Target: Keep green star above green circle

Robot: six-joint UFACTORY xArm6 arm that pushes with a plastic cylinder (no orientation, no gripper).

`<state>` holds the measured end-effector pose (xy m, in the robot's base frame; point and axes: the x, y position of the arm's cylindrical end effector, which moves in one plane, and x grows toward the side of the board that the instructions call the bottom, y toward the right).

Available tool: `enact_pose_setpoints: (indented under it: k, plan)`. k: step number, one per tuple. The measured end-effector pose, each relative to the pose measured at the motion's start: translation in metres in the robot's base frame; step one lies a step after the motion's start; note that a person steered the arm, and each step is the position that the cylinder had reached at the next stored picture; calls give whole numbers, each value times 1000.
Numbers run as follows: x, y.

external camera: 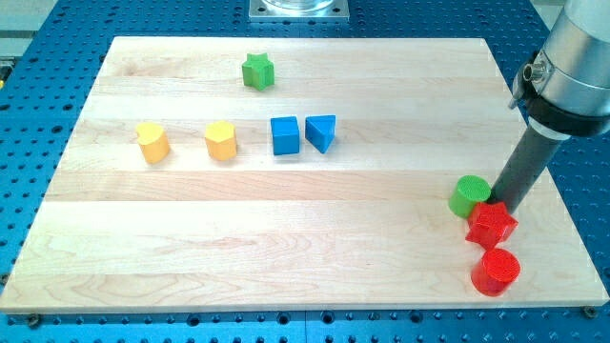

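Observation:
The green star lies near the view's top, left of the middle of the wooden board. The green circle sits far off at the lower right. My tip rests on the board just right of the green circle, touching or nearly touching it, and right above the red star. The dark rod rises from there to the upper right.
A red circle lies below the red star. A blue cube and a blue triangle sit side by side mid-board. A yellow heart-like block and a yellow hexagon lie to their left.

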<state>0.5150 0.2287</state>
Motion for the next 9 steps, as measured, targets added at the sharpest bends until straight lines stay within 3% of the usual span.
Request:
enact_pose_setpoints:
  k: [2, 3, 4, 5, 7, 8, 9]
  plan:
    - [13, 2]
    - [-45, 0]
    - [-59, -60]
    - [-31, -55]
    - [-44, -43]
    - [-132, -45]
    - [-229, -86]
